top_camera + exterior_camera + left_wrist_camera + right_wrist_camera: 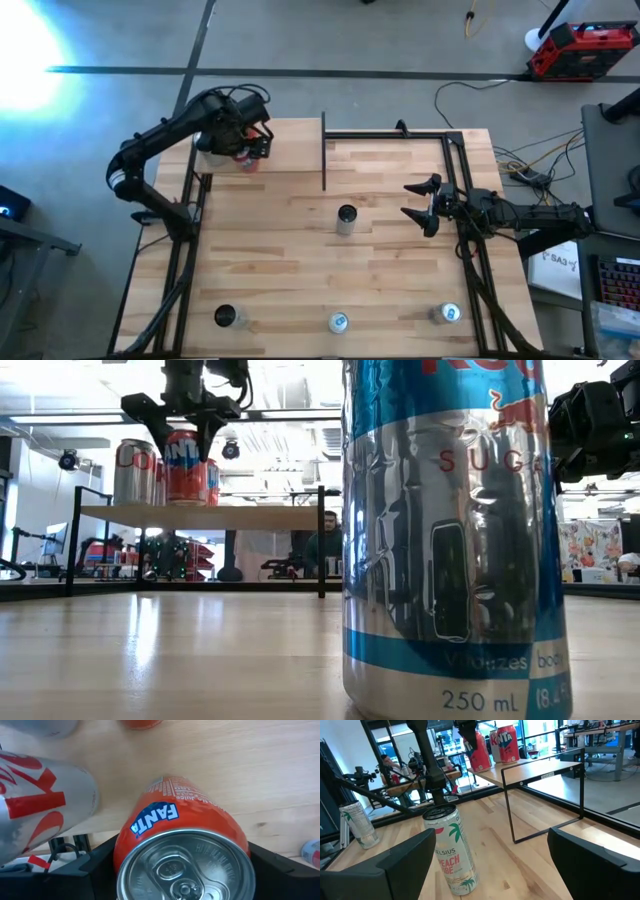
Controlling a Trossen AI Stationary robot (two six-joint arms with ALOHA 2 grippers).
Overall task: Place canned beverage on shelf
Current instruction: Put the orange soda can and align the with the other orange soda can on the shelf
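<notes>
An orange Fanta can (175, 830) is in my left gripper (245, 143) over the far-left pale wood shelf (290, 150). In the low view the can (186, 465) stands about upright, its base at the shelf board (250, 517); I cannot tell if it rests on the board. A silver and red can (133, 470) stands on the shelf beside it, and another can (505, 742) stands behind. My right gripper (430, 205) is open and empty at the table's right side, facing a Celsius can (452, 850). My left gripper pinches the Fanta can's upper side wall (125, 845) between its two fingers (95, 870), one on each side just below the rim. The fingers come from above, pointing down. The can stays about upright below the gripper, top up, at the shelf board.
The Celsius can (346, 217) stands mid-table. Three more cans (228, 317), (338, 322), (448, 314) stand along the near edge; the middle one fills the low view (450, 540). The shelf's black frame post (324, 150) stands at its right end. A person sits beyond the table (325, 545).
</notes>
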